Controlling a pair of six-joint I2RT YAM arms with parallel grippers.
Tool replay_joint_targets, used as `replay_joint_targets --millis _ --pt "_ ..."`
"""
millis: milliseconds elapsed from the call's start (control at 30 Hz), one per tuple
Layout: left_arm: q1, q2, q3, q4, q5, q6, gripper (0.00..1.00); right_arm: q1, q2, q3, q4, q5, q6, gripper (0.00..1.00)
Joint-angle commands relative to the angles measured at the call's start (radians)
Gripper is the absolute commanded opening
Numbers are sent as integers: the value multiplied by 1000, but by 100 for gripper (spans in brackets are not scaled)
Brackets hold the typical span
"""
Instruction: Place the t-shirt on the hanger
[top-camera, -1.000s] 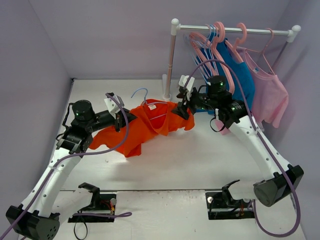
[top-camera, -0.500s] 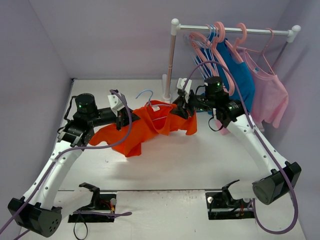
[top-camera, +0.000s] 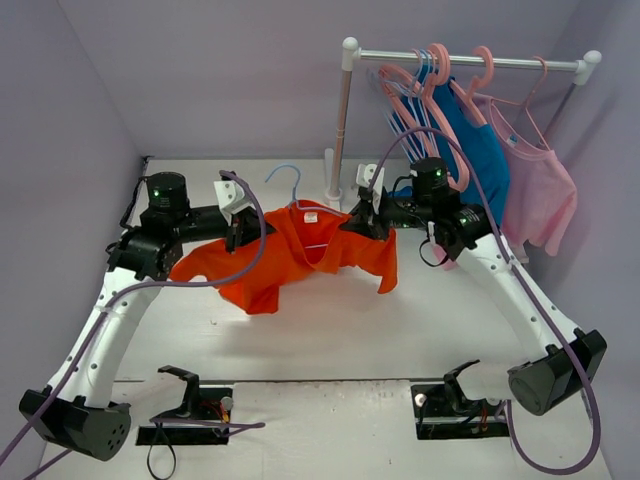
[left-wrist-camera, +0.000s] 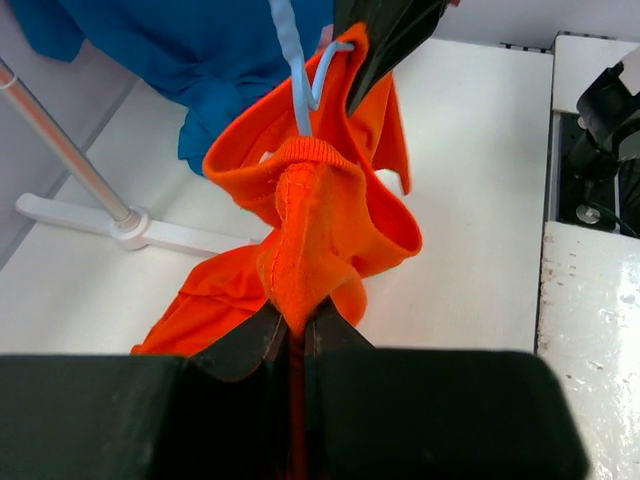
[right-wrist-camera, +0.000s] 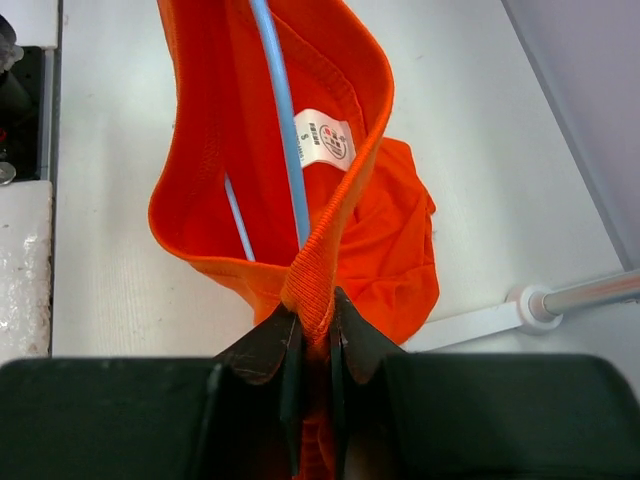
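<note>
The t-shirt hangs spread above the middle of the table, lifted by both arms. The left gripper is clamped tight on a fold of cloth at the shirt's 9 o'clock shoulder, and the right gripper is pinched just as tight on the collar band at the 3 o'clock side. The hanger is threaded through the neck: its hook sticks out of the collar toward 12 o'clock, and the right wrist view shows its thin blue bars running down inside the opening past the white label. The garment rail with the blue shirt and pink top stands at 2 o'clock, well apart.

The step in hand looks to be seating the shirt on the frame. Whether the hanger's ends sit inside the shoulders is hidden by cloth. The next move likely calls for drawing each shoulder outward and down evenly, so the collar settles round the hook without tipping the light frame out
</note>
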Motion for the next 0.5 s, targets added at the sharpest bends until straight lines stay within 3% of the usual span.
replay_joint_targets --millis 0,100,367,467 --pt "71 -35 74 -44 50 103 12 -11 -69 41 60 -29 30 0" --pt "133 -46 88 -60 54 111 20 -13 -87 52 60 -20 34 0" --pt "210 -51 139 -96 -26 145 23 -24 -99 75 63 0 64 0" --pt "209 -54 138 -47 -93 81 23 -32 -85 98 67 12 91 0"
